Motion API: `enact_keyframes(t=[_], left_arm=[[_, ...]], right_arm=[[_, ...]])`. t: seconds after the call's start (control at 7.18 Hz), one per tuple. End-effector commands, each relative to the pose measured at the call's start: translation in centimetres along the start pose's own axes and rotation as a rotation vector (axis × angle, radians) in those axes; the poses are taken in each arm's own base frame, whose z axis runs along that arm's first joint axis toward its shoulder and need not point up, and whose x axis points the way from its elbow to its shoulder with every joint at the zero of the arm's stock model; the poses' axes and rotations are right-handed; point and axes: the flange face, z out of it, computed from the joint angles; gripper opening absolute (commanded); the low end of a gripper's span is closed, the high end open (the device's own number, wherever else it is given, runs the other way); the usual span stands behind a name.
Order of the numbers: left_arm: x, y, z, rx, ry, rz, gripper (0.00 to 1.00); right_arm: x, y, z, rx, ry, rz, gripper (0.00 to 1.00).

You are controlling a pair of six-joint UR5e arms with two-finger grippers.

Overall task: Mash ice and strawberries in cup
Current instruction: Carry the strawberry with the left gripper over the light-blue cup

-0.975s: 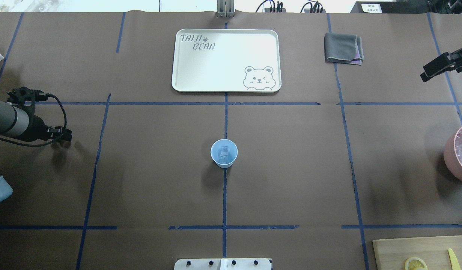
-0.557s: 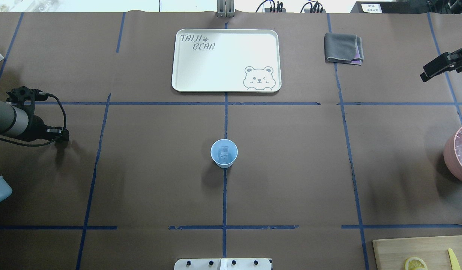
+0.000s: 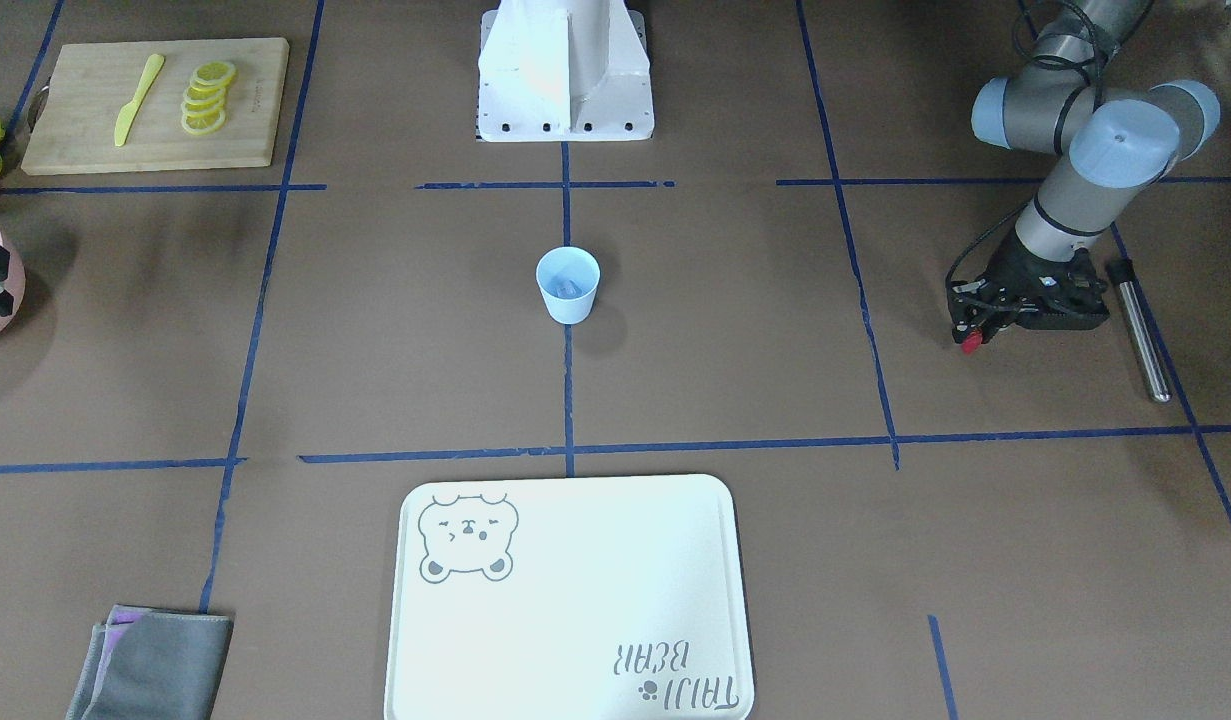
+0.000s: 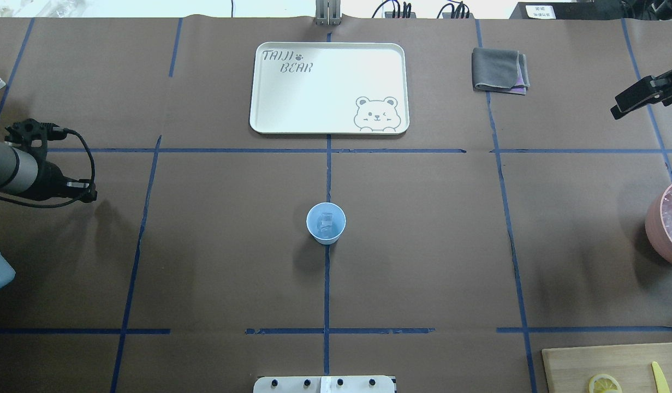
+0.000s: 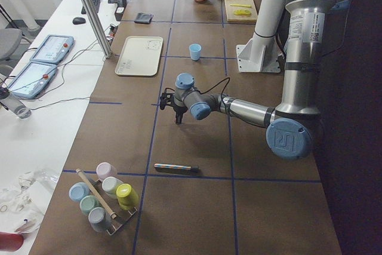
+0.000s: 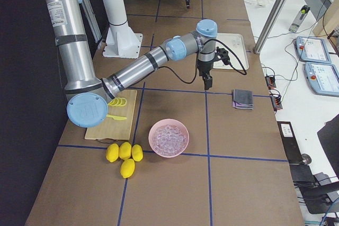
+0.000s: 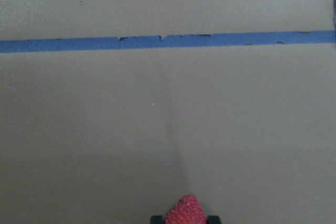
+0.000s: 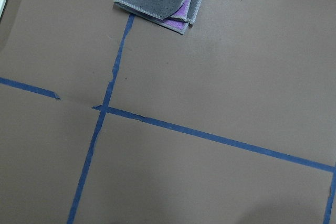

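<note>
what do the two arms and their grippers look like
The left arm and the right arm are both silver-grey metal tubes joined by round, pale blue capped joints. Each has a white printed label on its upright segment. Each arm ends in a black two-finger gripper, the left gripper and the right gripper, with a thin black cable looping loose beside the wrist.

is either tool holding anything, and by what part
The left tool pinches the strawberry by its sides, tip sticking out; the right tool holds nothing visible.
</note>
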Motion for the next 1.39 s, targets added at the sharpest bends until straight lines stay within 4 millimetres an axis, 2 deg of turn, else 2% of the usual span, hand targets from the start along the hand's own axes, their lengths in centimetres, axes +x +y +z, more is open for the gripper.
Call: enact_keyframes(t=[0.0, 0.14, 0.28, 0.42, 0.56, 0.7, 0.84, 0.98, 1.11, 1.25], left_arm=[[1.7, -1.8, -4.4, -0.019, 0.032, -0.04, 0.02], [5.3, -3.5, -6.4, -0.013, 0.038, -0.045, 0.02], [10.6, -5.3, -9.6, -0.037, 0.013, -0.076, 0.02], [17.1, -7.5, -13.3, -0.065, -0.023, -0.125, 0.02], [22.4, -7.3, -14.9, -0.088, -0.014, -0.135, 0.02], [27.2, -4.8, -13.5, -0.126, 0.01, -0.182, 0.02], [31.8, -4.4, -13.9, -0.134, 0.043, -0.207, 0.02], [35.8, -3.0, -13.8, -0.157, 0.065, -0.24, 0.02], [39.4, -2.5, -13.6, -0.141, 0.069, -0.234, 0.02], [43.4, -2.3, -12.2, -0.132, 0.07, -0.238, 0.02]], right_arm=[[0.3, 0.3, 0.2, -0.006, -0.003, 0.005, 0.99], [0.7, 0.5, 0.3, -0.011, -0.003, 0.006, 0.99], [1.9, 1.3, 0.5, -0.018, 0.003, 0.018, 0.99], [4.3, 2.8, 0.7, -0.03, 0.016, -0.003, 0.99], [7.2, 4.3, 0.4, -0.037, 0.028, -0.017, 0.99], [9.8, 6.0, 0.1, -0.043, 0.023, -0.021, 0.99], [12.6, 7.6, -0.3, -0.044, 0.019, -0.024, 0.99], [15.5, 9.7, -0.8, -0.043, 0.01, -0.029, 0.99], [17.7, 11.2, -1.0, -0.044, 0.011, -0.033, 0.99], [18.9, 12.2, -0.7, -0.051, 0.007, -0.028, 0.99]])
